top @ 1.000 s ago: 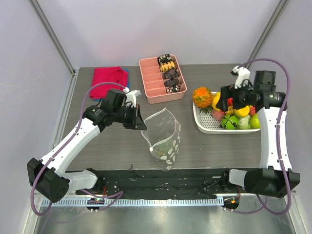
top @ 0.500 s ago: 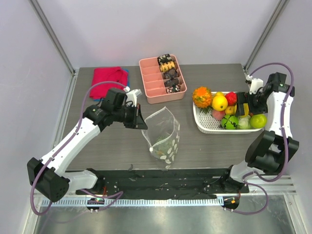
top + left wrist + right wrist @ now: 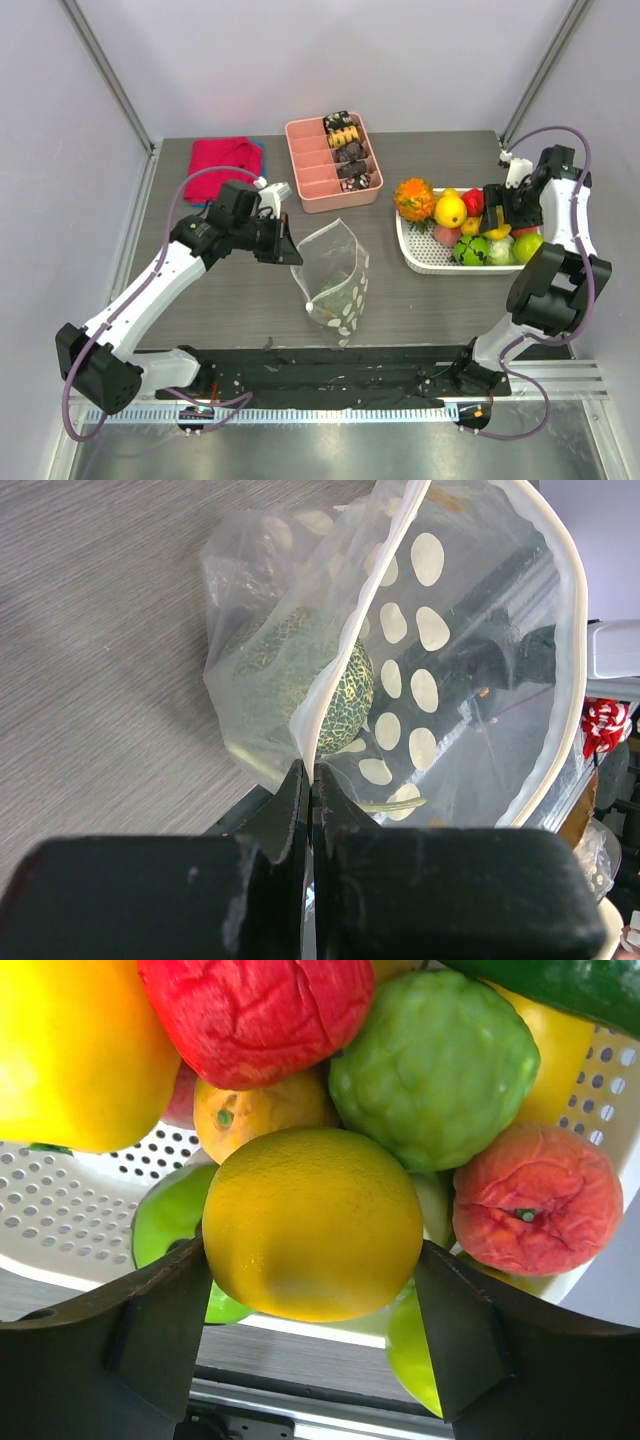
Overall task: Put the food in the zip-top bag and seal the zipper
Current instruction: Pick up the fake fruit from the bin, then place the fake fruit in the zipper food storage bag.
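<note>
The zip-top bag (image 3: 337, 272), clear with white dots, stands open on the table. My left gripper (image 3: 288, 246) is shut on its rim (image 3: 312, 720) and holds the mouth open. A green netted fruit (image 3: 300, 670) lies inside the bag. The white slider knob (image 3: 311, 305) sits at the near end of the zipper. My right gripper (image 3: 497, 224) is over the white basket (image 3: 425, 258); its fingers (image 3: 160, 1330) press both sides of a round yellow fruit (image 3: 312, 1220). A red fruit (image 3: 255, 1005) and a bumpy green fruit (image 3: 432, 1065) lie just beyond it.
The basket (image 3: 60, 1220) holds several more fruits, with a spiky orange one (image 3: 414, 198) at its left end. A pink tray (image 3: 318, 175) with dark and tan snacks stands at the back. A red cloth (image 3: 220, 157) lies at the back left.
My right arm has swung out to the right and its gripper has shifted rightward over the basket, onto the yellow fruit. The left arm and the bag have not moved.
</note>
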Action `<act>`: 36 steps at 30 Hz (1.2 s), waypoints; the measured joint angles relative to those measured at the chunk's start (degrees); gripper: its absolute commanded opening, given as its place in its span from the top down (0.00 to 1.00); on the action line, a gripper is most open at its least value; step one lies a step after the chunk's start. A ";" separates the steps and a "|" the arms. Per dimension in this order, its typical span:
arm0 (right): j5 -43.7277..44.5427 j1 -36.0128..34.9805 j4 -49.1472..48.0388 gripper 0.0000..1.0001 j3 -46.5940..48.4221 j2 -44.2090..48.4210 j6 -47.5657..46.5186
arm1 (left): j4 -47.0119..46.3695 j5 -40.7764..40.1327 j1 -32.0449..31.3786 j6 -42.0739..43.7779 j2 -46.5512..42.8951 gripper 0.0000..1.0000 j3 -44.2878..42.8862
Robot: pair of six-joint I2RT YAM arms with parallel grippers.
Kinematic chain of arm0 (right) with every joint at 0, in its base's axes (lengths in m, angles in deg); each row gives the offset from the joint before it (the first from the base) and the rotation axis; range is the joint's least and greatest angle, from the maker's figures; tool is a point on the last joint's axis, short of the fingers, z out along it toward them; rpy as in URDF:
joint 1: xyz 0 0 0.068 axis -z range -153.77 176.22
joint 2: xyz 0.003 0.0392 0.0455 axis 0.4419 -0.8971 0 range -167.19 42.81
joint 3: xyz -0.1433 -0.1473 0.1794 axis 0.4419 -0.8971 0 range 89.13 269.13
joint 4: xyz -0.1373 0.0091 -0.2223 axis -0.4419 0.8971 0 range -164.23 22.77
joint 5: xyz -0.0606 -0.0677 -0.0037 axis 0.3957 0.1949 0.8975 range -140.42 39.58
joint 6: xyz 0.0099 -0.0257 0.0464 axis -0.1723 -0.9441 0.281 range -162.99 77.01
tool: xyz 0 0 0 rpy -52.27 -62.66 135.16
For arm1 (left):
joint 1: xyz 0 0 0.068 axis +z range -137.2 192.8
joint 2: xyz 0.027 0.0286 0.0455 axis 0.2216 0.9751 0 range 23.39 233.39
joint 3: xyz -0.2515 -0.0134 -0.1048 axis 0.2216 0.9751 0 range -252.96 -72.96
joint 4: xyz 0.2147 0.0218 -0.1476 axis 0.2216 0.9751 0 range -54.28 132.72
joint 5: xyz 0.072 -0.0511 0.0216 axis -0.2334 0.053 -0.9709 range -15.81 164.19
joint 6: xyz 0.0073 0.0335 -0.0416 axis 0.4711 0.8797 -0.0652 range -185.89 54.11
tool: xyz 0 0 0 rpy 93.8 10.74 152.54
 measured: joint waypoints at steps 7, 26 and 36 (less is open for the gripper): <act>-0.98 -0.76 0.15 0.67 0.22 -0.02 0.87 | 0.00 0.00 0.00 0.09 0.00 1.00 0.00; -28.83 -25.83 3.37 0.83 11.32 16.04 13.35 | 0.24 -0.46 0.00 0.70 0.57 1.00 -0.09; -31.28 -49.27 -16.15 0.78 4.26 20.79 27.50 | 1.57 0.02 0.00 1.88 1.42 1.00 -2.91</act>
